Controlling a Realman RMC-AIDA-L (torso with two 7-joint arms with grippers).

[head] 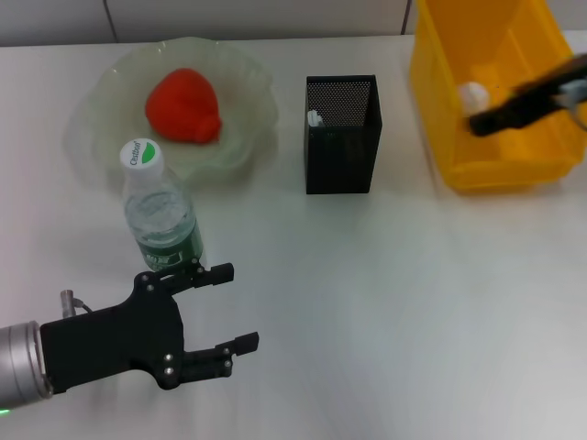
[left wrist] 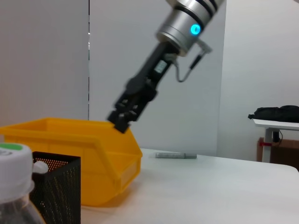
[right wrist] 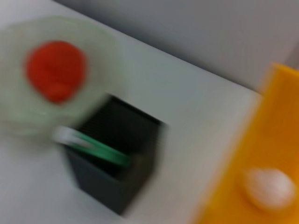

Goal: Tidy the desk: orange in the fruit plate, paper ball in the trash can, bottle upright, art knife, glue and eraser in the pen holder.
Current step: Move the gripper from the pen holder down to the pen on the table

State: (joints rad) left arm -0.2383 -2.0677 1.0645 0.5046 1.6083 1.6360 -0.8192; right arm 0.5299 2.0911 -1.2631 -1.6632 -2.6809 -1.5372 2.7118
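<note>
Just bottle (head: 163,220) behind L tool (head: 229,307)

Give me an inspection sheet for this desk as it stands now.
Surface: white desk, bare in front.
Job's things: orange lies in the fruit plate; bottle stands upright; paper ball lies in the yellow bin; pen holder holds a white-tipped item.
Clutter: grey pen-like object on the desk beyond the bin.
Grippers: left hand open, beside the bottle's base; right hand over the bin.
Cables: thin cable on the right wrist.
Surroundings: pale wall; side table with dark bag.
</note>
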